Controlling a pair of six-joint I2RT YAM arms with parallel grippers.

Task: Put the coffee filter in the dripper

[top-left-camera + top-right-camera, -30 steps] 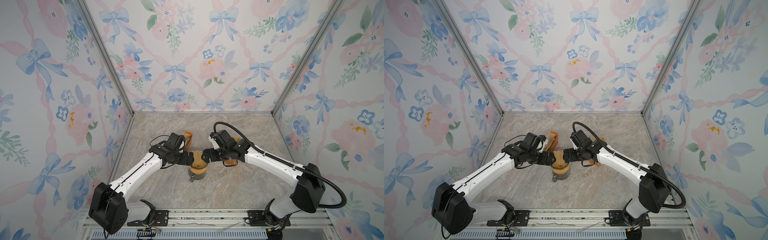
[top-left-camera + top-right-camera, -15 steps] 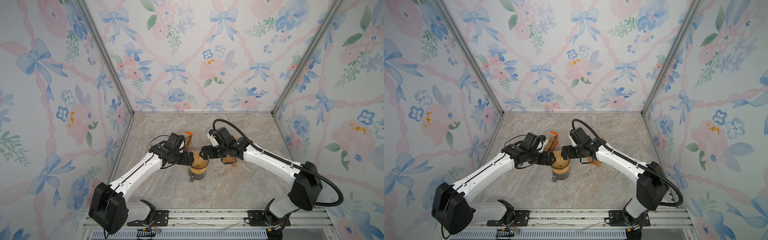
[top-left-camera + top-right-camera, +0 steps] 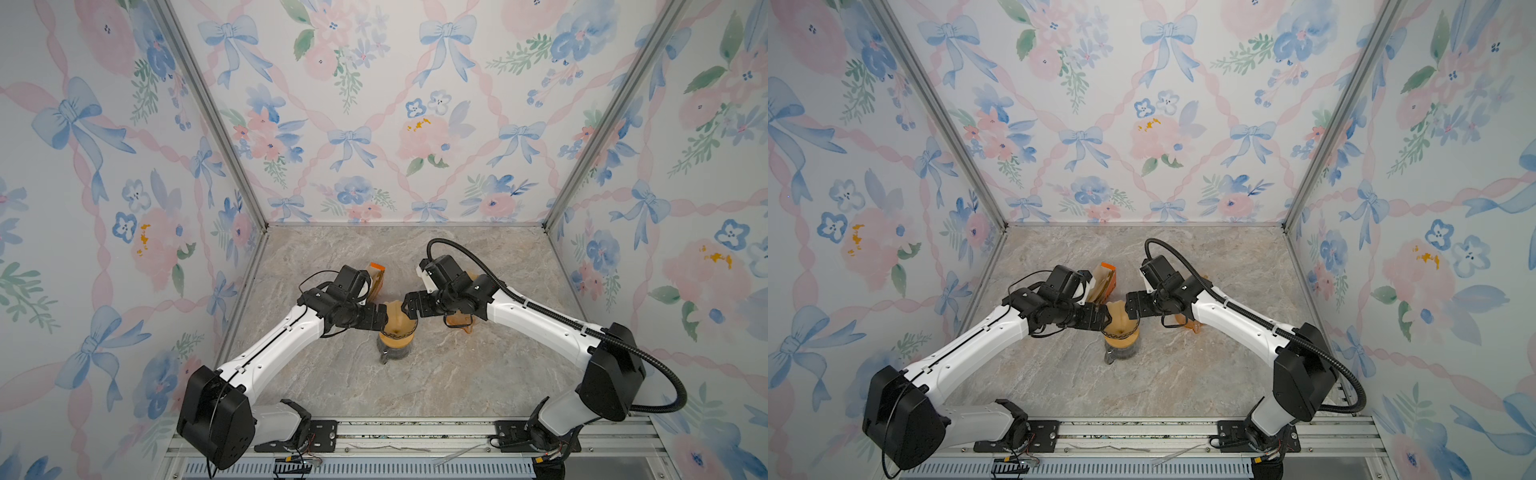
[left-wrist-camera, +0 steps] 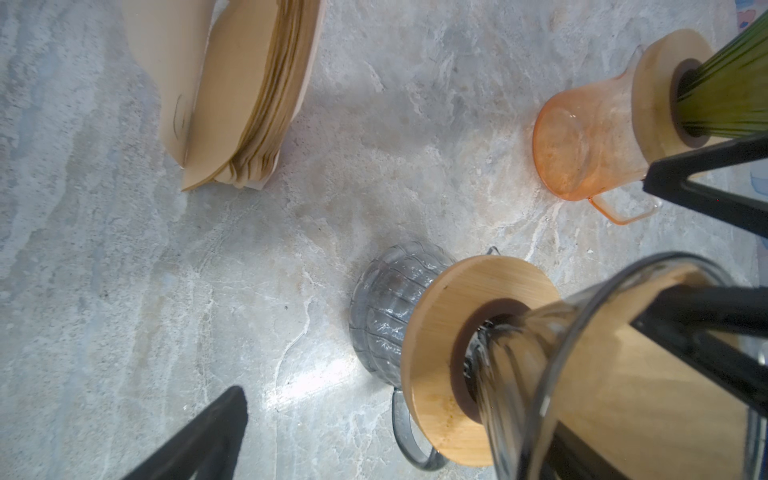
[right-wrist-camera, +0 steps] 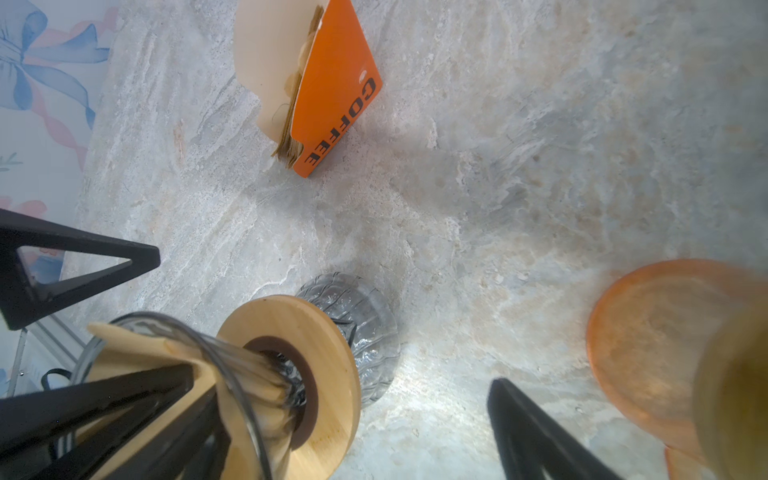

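In both top views the clear glass dripper (image 3: 397, 333) (image 3: 1121, 333) with a wooden collar sits on a ribbed grey carafe (image 3: 392, 354) mid-table. A brown paper coffee filter (image 3: 397, 316) (image 3: 1119, 318) stands inside it, its top poking above the rim. My left gripper (image 3: 380, 319) is at the dripper's left side and my right gripper (image 3: 409, 306) at its right. Both are open wide. In each wrist view one finger reaches inside the filter (image 4: 623, 395) (image 5: 137, 345) and the other hangs outside over the table. Neither gripper (image 4: 436, 361) (image 5: 345, 378) pinches anything.
A stack of spare filters with an orange "COFFEE" card (image 3: 376, 277) (image 5: 332, 91) stands behind the left gripper. An orange carafe (image 3: 459, 321) (image 4: 582, 145) with a green dripper on a wooden collar stands under the right arm. Floral walls enclose three sides.
My right gripper has shifted a little forward, over the dripper's rim. The left arm, the dripper and the filter have stayed put.
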